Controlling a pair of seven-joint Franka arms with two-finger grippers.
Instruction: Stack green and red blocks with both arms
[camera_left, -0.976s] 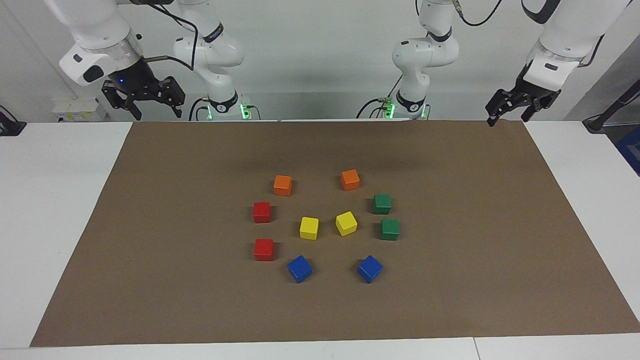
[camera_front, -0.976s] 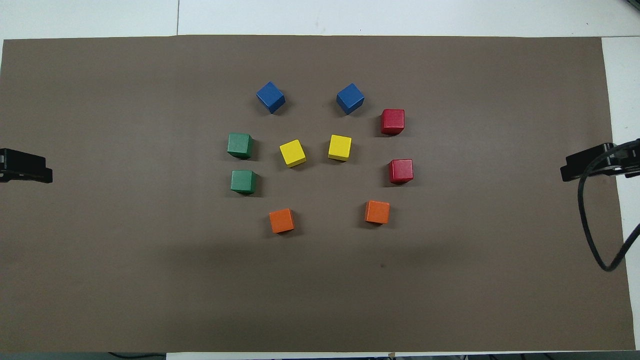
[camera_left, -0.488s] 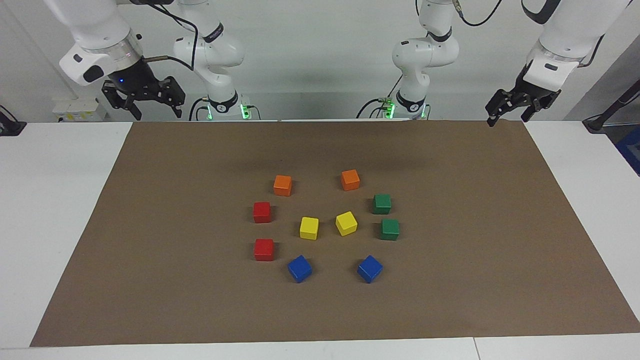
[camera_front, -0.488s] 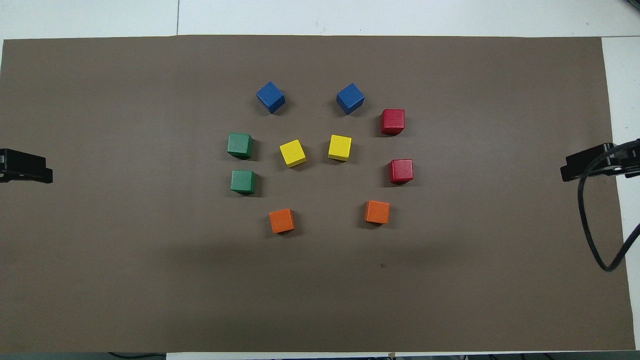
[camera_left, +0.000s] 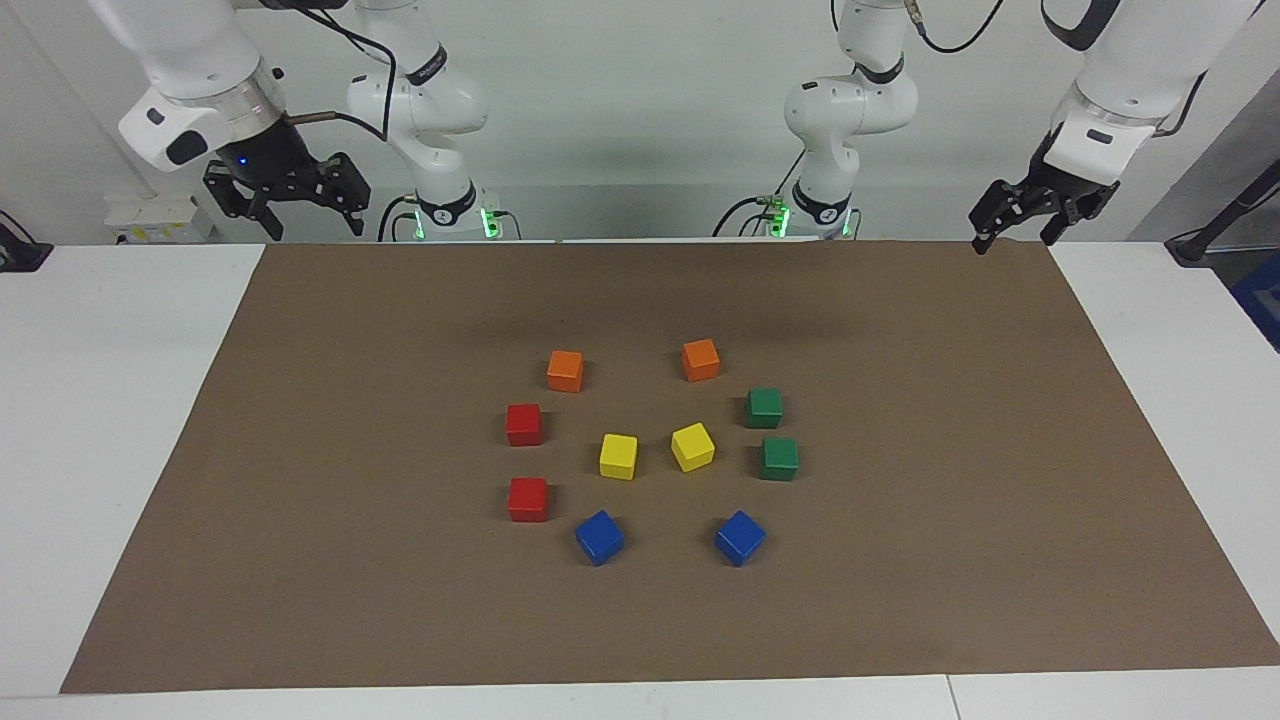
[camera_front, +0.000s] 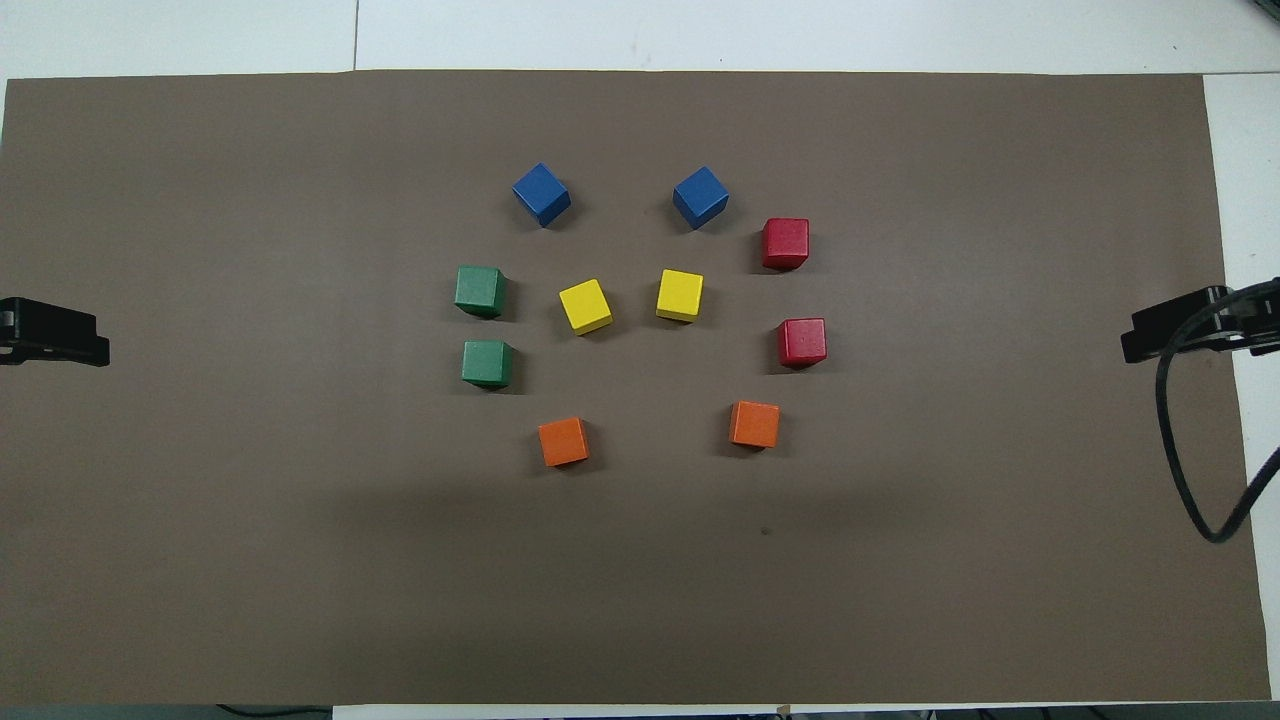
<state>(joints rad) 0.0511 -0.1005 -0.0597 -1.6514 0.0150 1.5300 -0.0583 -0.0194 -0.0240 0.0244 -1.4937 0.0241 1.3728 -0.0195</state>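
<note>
Two green blocks sit side by side on the brown mat toward the left arm's end; they also show in the overhead view. Two red blocks sit apart toward the right arm's end, also seen from overhead. All lie flat and unstacked. My left gripper hangs open and empty over the middle of the mat's edge at its own end, raised. My right gripper hangs open and empty over the middle of the mat's edge at its own end. Only their tips show from overhead.
Two orange cubes lie nearer to the robots than the coloured group. Two yellow cubes sit in the middle. Two blue cubes lie farthest. The brown mat covers the white table.
My left gripper has crept slightly in over the mat. The right gripper and all cubes have stayed put.
</note>
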